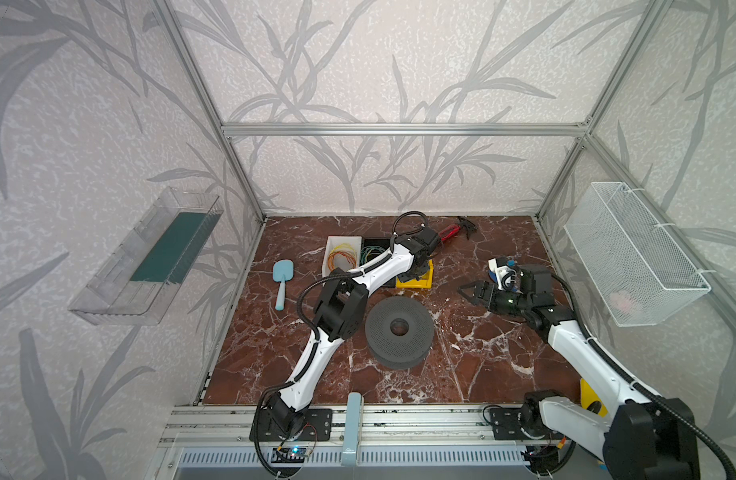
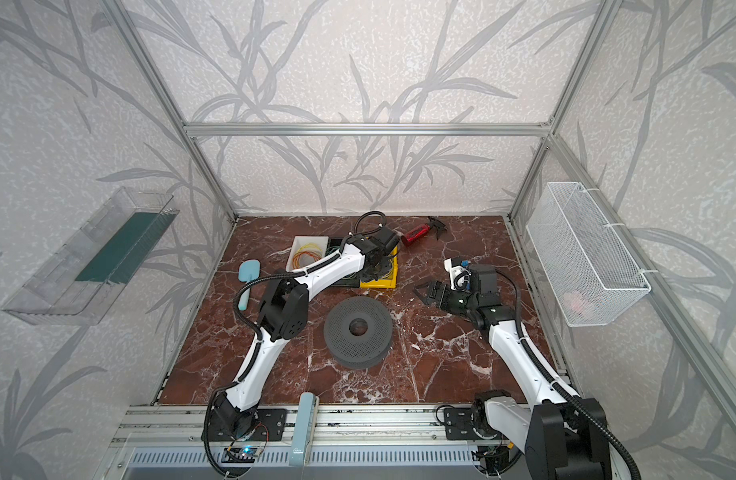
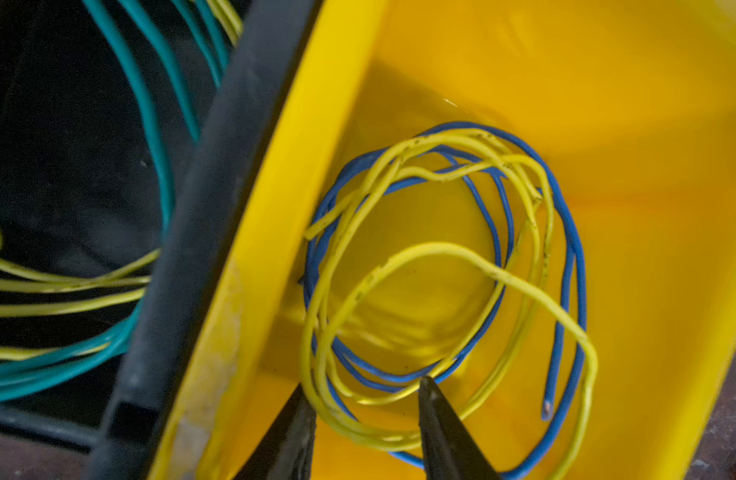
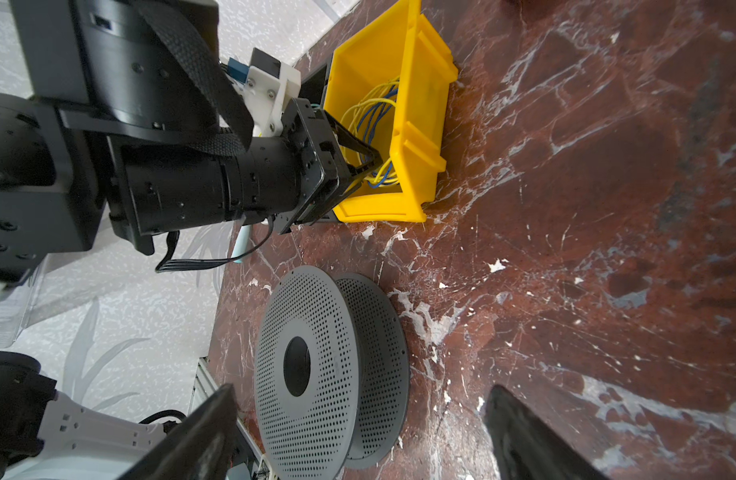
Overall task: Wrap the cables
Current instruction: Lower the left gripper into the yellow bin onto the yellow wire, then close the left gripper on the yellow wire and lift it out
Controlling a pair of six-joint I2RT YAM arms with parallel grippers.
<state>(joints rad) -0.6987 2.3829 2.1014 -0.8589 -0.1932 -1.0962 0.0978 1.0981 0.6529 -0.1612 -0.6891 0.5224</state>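
The cables [image 3: 441,246], thin bright yellow wire, lie coiled in loops on the floor of a yellow bin [image 3: 607,83], tangled with a thin blue wire [image 3: 583,291]. My left gripper [image 3: 363,384] reaches down into that bin [image 1: 416,283]. Its jaws stand apart, with several yellow strands passing between the two fingertips, not pinched. The right wrist view shows the same gripper [image 4: 366,166] inside the bin among the cables [image 4: 374,108]. My right gripper [image 1: 472,291] hovers open and empty over the marble, right of the grey perforated spool [image 1: 399,328].
A black bin [image 1: 374,245] with green wires [image 3: 150,124] adjoins the yellow bin; a white bin [image 1: 341,253] with orange wires stands left of it. A blue spatula [image 1: 282,278] lies at the left and a red tool [image 1: 453,230] at the back. A wire basket [image 1: 632,253] hangs on the right wall.
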